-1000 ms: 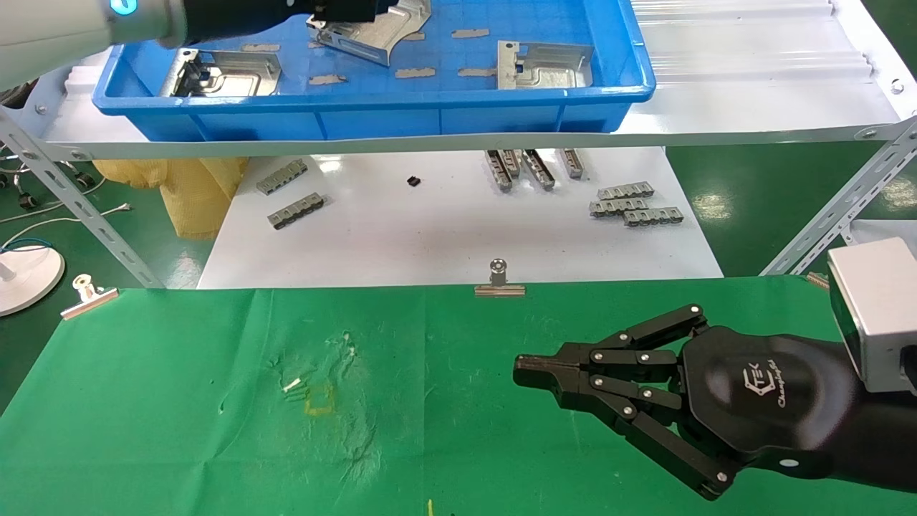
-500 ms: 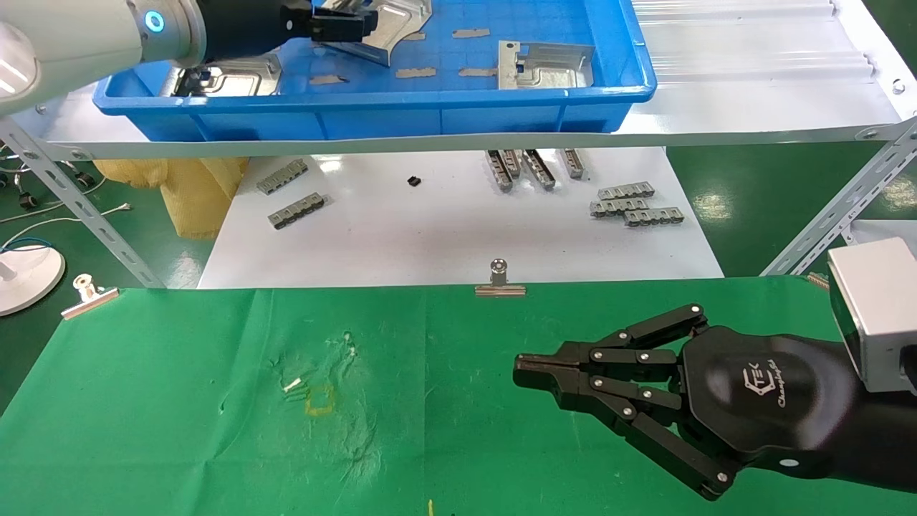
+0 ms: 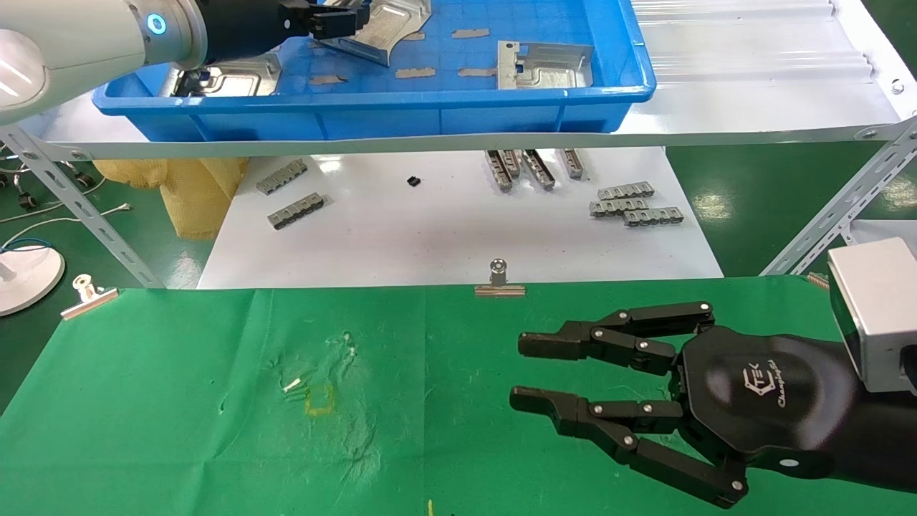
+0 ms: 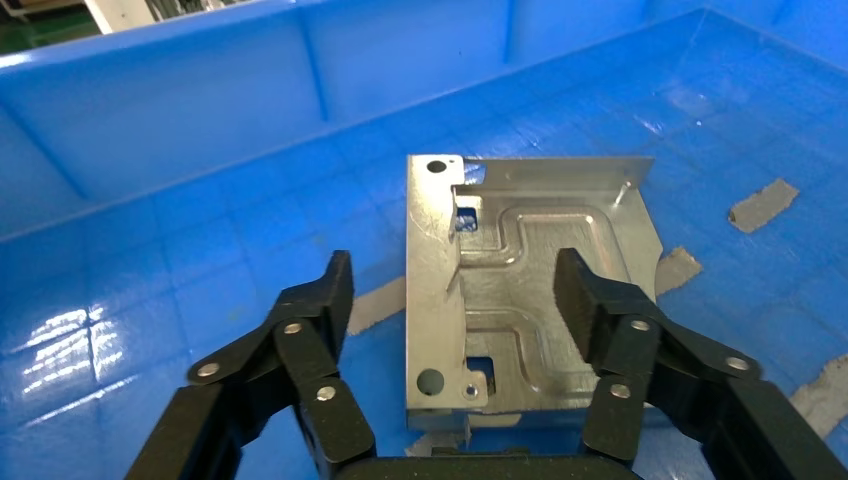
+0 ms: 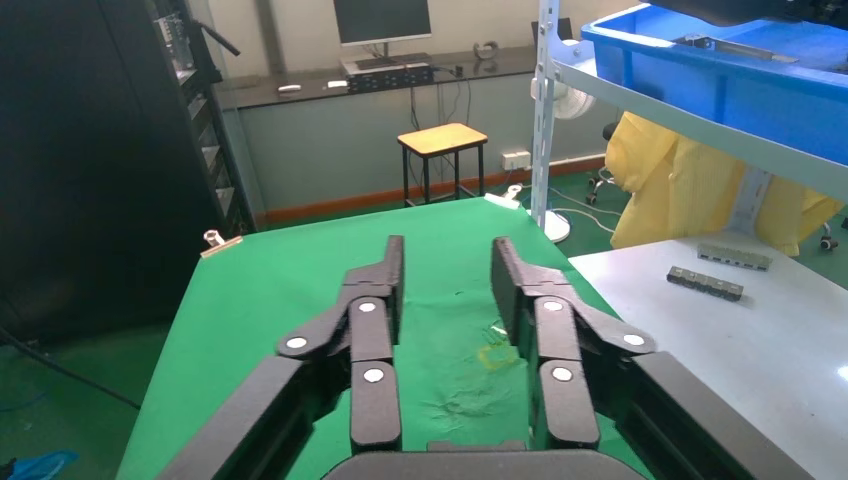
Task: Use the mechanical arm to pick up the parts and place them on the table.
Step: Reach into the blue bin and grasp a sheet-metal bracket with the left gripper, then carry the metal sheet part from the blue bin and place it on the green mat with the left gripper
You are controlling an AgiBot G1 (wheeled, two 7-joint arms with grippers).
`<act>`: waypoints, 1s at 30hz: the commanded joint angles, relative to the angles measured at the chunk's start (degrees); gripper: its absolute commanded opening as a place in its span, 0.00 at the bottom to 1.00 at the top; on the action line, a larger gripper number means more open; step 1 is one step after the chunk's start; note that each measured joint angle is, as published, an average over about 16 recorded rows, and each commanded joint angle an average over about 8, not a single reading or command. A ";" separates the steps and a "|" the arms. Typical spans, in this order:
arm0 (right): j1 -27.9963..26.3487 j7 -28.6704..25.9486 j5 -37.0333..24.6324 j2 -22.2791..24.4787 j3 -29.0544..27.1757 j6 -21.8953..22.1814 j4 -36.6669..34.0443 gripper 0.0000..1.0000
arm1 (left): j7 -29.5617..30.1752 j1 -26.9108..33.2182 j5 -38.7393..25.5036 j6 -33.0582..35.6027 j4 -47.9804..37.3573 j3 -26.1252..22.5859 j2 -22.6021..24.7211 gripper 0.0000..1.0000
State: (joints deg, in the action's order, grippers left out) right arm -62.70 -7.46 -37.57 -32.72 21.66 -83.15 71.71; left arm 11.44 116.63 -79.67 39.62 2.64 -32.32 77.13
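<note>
Three shiny silver parts lie in the blue tray [image 3: 372, 97] on the shelf: one at the back [image 3: 390, 29], one at the right [image 3: 544, 64], one at the left [image 3: 233, 75]. My left gripper [image 3: 337, 18] hovers open over the back part [image 4: 530, 280]. In the left wrist view its fingers [image 4: 325, 300] straddle the plate, and I see no contact. My right gripper [image 3: 517, 369] is open and empty, high over the green table [image 3: 179, 401]. In the right wrist view it [image 5: 445, 260] points toward the yellow square mark [image 5: 495, 355].
Grey tape-like strips [image 3: 415, 72] lie on the tray floor. Below the shelf, grey toothed strips [image 3: 634, 204] lie on a white tabletop [image 3: 444, 236]. Binder clips [image 3: 499, 279] pin the cloth's far edge. Slanted shelf struts [image 3: 831, 215] stand at both sides.
My right gripper has opened from shut, staying in the same spot over the cloth. My left arm shifted slightly to the left over the back part in the tray.
</note>
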 commanded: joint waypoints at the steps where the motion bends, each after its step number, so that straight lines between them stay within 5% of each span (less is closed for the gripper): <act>1: 0.00 0.00 0.00 0.00 0.00 0.00 0.00 1.00 | -0.02 -0.18 0.07 -0.42 0.39 0.01 0.01 0.00; 22: 0.00 0.00 0.00 0.00 0.01 0.00 0.00 1.00 | -0.13 -1.09 1.01 -1.94 2.19 -0.38 0.03 0.00; 30: 0.00 0.00 0.00 0.00 0.01 0.00 0.00 1.00 | -3.46 -0.24 4.38 3.43 4.70 1.56 -1.78 0.00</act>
State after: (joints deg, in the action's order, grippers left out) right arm -62.71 -7.46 -37.57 -32.71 21.67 -83.15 71.71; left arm 7.31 115.98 -75.15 44.74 7.51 -30.70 74.87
